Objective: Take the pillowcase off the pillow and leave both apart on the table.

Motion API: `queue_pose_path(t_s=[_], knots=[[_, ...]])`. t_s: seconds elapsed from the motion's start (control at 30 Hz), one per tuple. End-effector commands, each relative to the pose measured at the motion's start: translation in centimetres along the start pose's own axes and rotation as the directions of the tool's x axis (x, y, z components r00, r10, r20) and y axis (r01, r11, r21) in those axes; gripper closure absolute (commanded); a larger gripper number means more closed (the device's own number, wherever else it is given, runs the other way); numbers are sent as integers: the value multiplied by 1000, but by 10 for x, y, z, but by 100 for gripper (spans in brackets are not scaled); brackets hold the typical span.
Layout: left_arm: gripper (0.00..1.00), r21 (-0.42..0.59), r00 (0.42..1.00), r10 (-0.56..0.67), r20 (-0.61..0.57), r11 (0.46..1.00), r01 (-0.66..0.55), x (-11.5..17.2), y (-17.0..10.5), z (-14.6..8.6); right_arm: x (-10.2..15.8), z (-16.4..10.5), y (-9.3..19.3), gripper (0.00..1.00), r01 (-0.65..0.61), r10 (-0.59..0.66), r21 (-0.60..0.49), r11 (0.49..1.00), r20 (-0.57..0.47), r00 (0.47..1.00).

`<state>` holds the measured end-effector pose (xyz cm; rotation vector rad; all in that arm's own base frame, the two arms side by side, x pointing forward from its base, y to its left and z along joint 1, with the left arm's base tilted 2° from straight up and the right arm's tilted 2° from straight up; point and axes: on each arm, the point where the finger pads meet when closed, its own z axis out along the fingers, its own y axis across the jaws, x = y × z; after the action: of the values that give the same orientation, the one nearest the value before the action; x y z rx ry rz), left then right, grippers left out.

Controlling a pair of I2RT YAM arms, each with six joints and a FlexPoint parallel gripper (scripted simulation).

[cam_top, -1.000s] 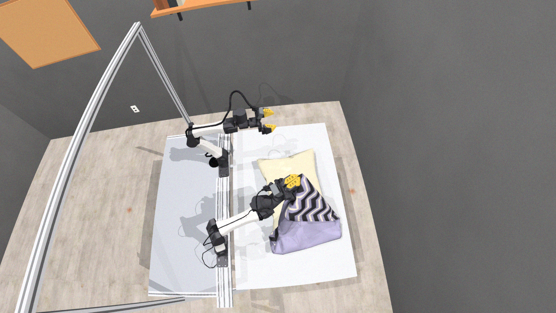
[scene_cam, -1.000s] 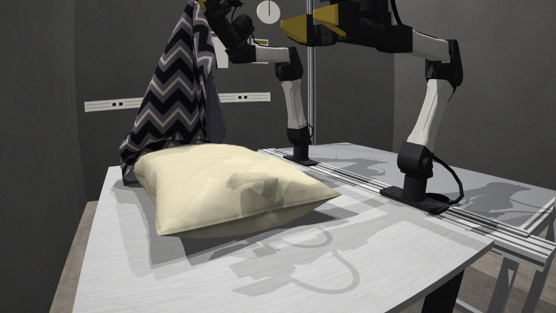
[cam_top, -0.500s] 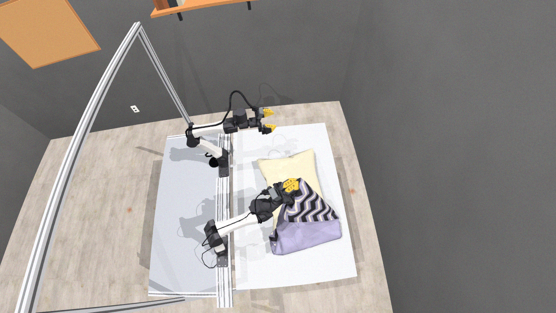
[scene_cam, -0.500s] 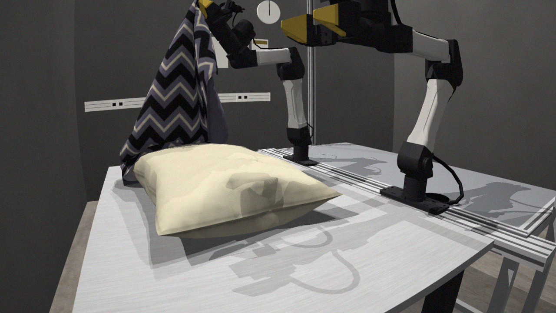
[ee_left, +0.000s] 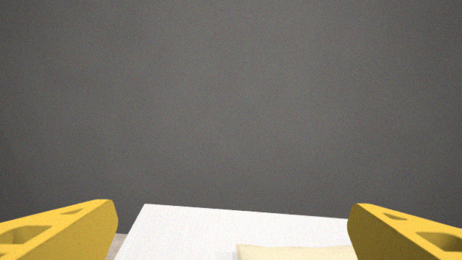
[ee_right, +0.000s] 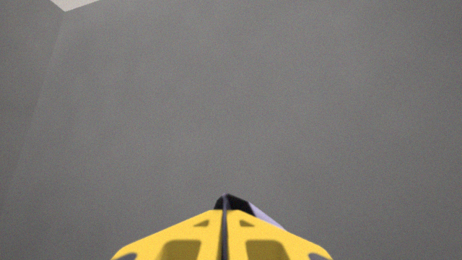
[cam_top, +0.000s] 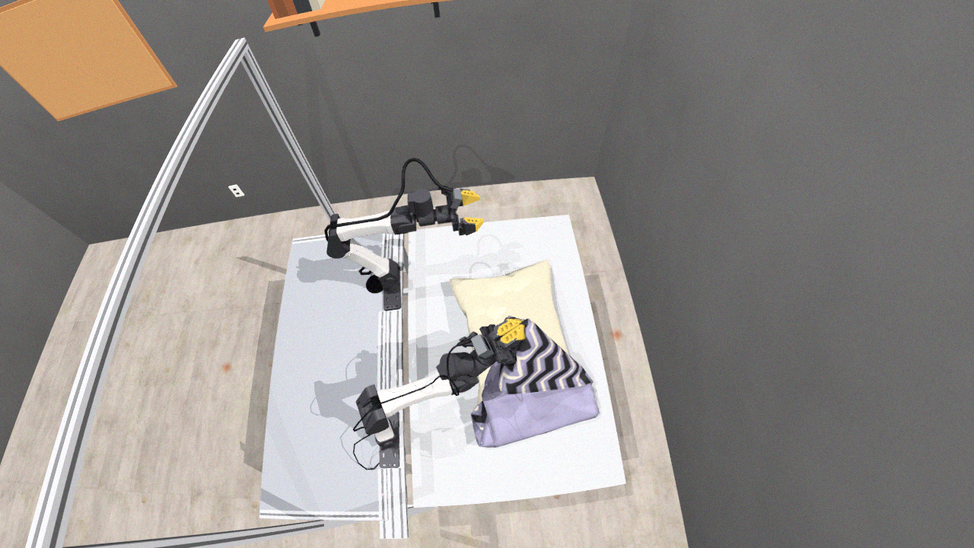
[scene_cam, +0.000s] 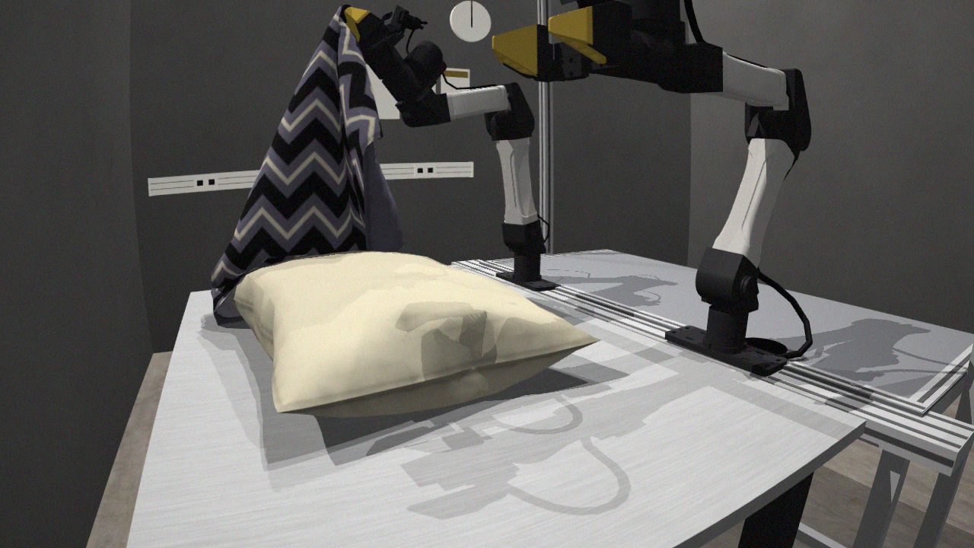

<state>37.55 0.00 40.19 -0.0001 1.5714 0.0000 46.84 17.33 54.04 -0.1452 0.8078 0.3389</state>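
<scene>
Pointing bare end twd L arm, pillow [cam_top: 507, 296] [scene_cam: 409, 320] [ee_left: 296, 253] long axis parallel w/ rail [cam_top: 390, 354] [scene_cam: 612, 310], L fingers [cam_top: 471, 211] [scene_cam: 545, 44] apart, R [cam_top: 511, 331] [scene_cam: 354, 17] [ee_right: 224, 213] clamped on pillowcase [cam_top: 545, 367] [scene_cam: 299, 176] [ee_right: 240, 204]

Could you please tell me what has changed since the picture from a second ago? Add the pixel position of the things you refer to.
The right gripper [cam_top: 524, 328] [scene_cam: 347, 11] [ee_right: 224, 221] has shifted slightly toward the bottom of the top view, away from the left gripper [cam_top: 481, 210] [scene_cam: 521, 33] [ee_left: 232, 211], drawing the raised part of the pillowcase [cam_top: 538, 412] [scene_cam: 299, 183] [ee_right: 239, 204] with it. Nothing was newly gripped or released. The pillow [cam_top: 507, 293] [scene_cam: 381, 306] [ee_left: 296, 253] and open left gripper look unmoved.
</scene>
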Motion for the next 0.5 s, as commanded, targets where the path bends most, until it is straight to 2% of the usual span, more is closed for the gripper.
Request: queue_pose_path(t_s=[0.0, 0.03, 0.1, 0.17, 0.27, 0.43, 0.47], knots=[[0, 11, 999, 7, 42, 1000, -7, -19, -5, -8, -9, -8, -7, 100, 17, -17, 8, 1000, 39, 999], [0, 11, 999, 7, 42, 1000, -7, -19, -5, -8, -25, -10, -8, 100, 22, -22, 9, 1000, 68, 997], [0, 11, 999, 7, 42, 1000, -7, -19, -5, -8, -15, -14, -11, 100, 27, -27, 10, 1000, 57, 998], [0, 11, 999, 7, 42, 1000, -7, -19, -5, -8, 5, -20, -15, 100, 30, -30, 17, 999, 30, 999], [0, 11, 999, 7, 42, 1000, -7, -19, -5, -8, -11, -26, -21, 100, 43, -45, 27, 999, 61, 997], [0, 11, 999, 7, 42, 1000, -7, -19, -5, -8, 0, -39, -33, 100, 59, -62, 56, 997, 56, 997], [0, 11, 999, 7, 42, 1000, -7, -19, -5, -8, 12, -42, -36, 100, 62, -65, 60, 996, 38, 997]])
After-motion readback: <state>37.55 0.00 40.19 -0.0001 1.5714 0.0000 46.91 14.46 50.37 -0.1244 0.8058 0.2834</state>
